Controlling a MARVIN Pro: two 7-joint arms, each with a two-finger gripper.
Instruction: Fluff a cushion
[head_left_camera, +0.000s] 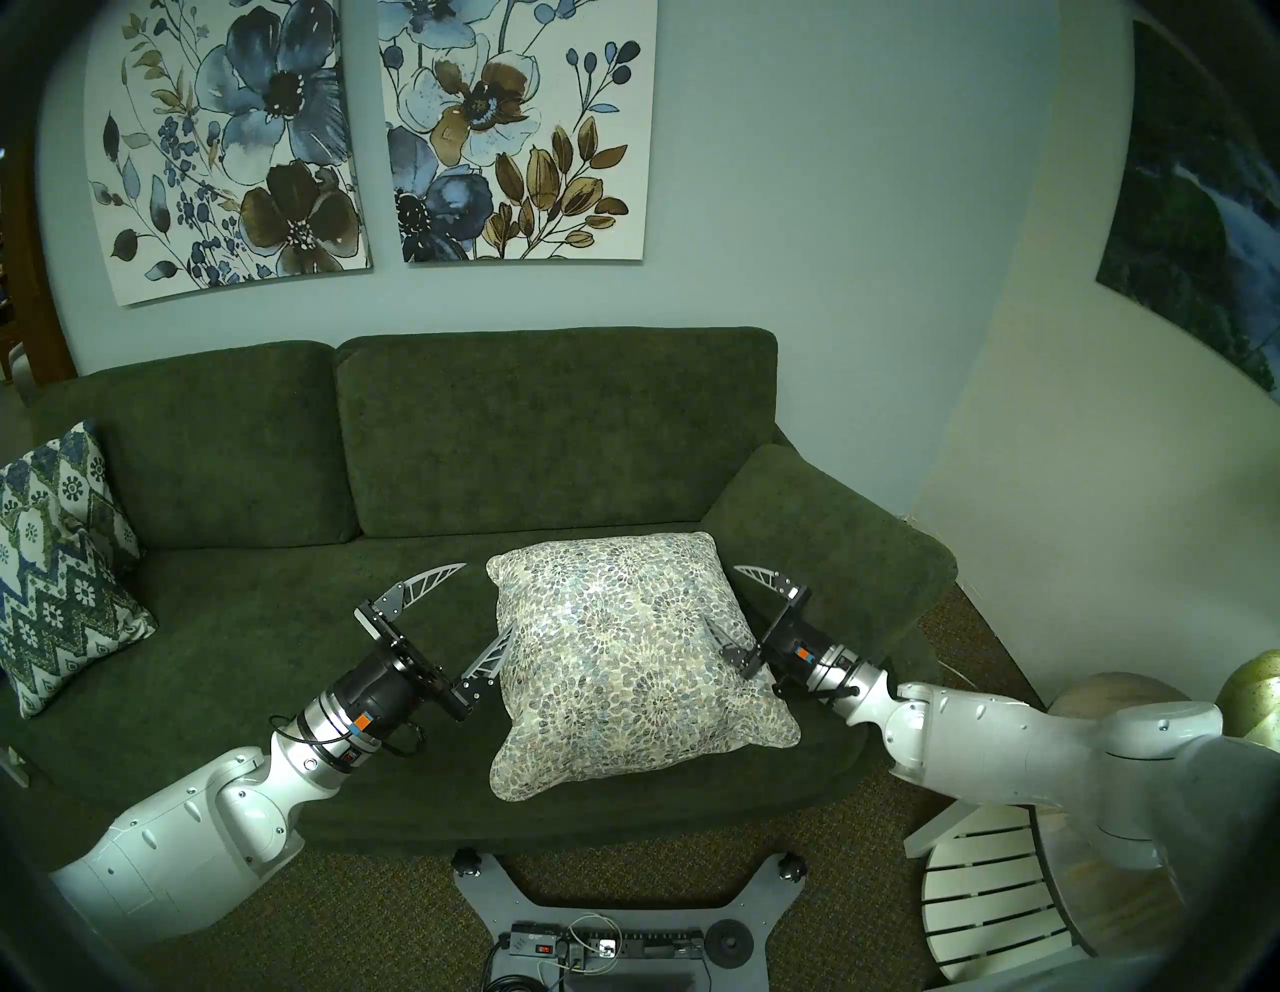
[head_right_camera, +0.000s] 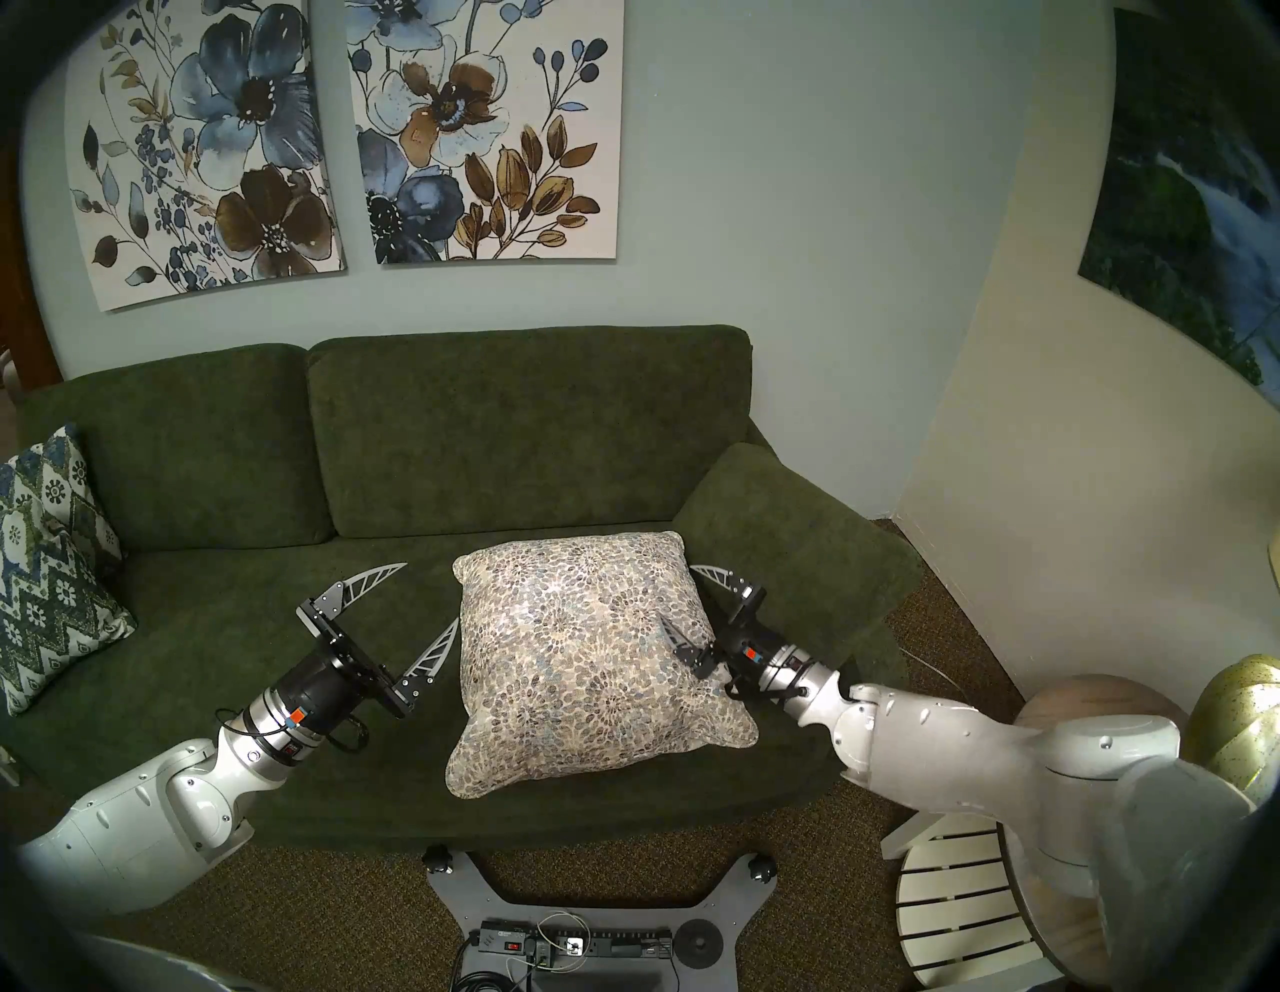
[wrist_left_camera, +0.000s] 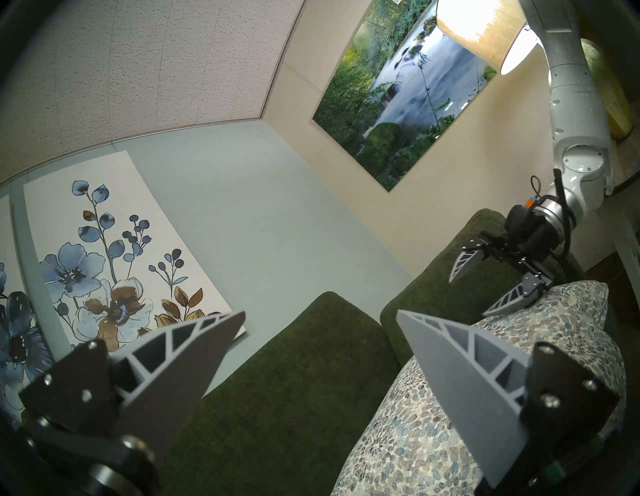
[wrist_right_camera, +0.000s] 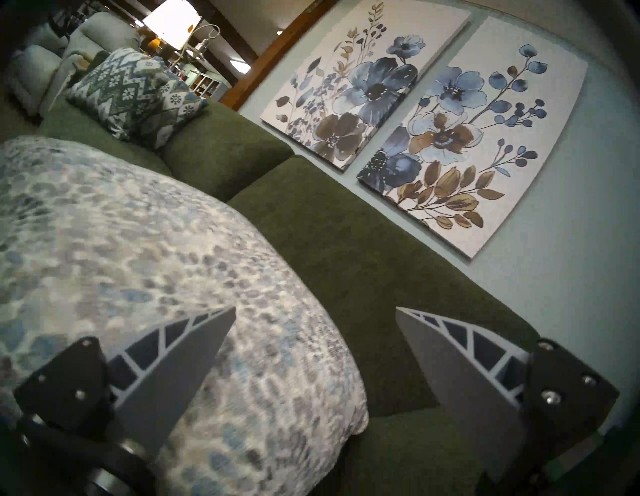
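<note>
The green sofa (head_left_camera: 429, 471) holds two pillows: the cushion (head_left_camera: 623, 658), cream with pebble rosettes, lies flat on the seat toward its right end, and a zigzag pillow (head_left_camera: 55, 575) leans in the far left corner. Both arms reach in low from the sides. The left gripper (head_left_camera: 478, 603) hangs spread wide, its nearer finger just beside the cushion's left edge, gripping nothing. The right gripper (head_left_camera: 727, 599) gapes too, straddling the right edge, one finger over the top.
</note>
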